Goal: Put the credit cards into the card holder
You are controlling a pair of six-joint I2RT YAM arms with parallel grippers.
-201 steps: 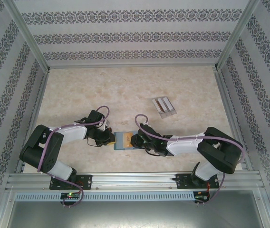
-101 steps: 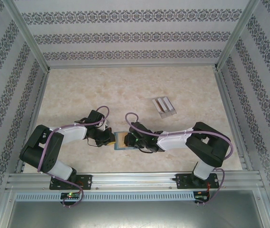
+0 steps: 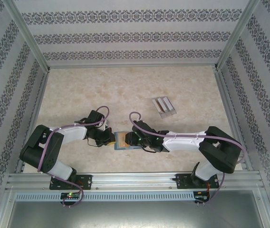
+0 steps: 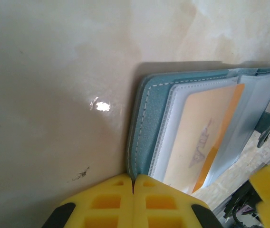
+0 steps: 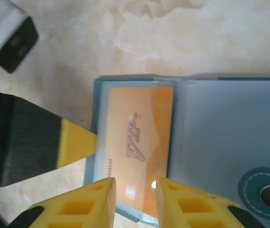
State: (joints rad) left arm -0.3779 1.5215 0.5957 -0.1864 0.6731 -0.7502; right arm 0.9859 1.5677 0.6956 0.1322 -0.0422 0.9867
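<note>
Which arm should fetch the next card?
Right. The right gripper is open over the card holder, and the loose cards lie on its side; the left gripper clamps the holder's edge.

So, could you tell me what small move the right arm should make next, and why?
Probably lift the right gripper straight off the card holder. Its jaws stand open over the orange card, which looks seated in the clear sleeve, while the left gripper is shut on the holder's cover edge. What look like more cards lie farther back on the table.
</note>
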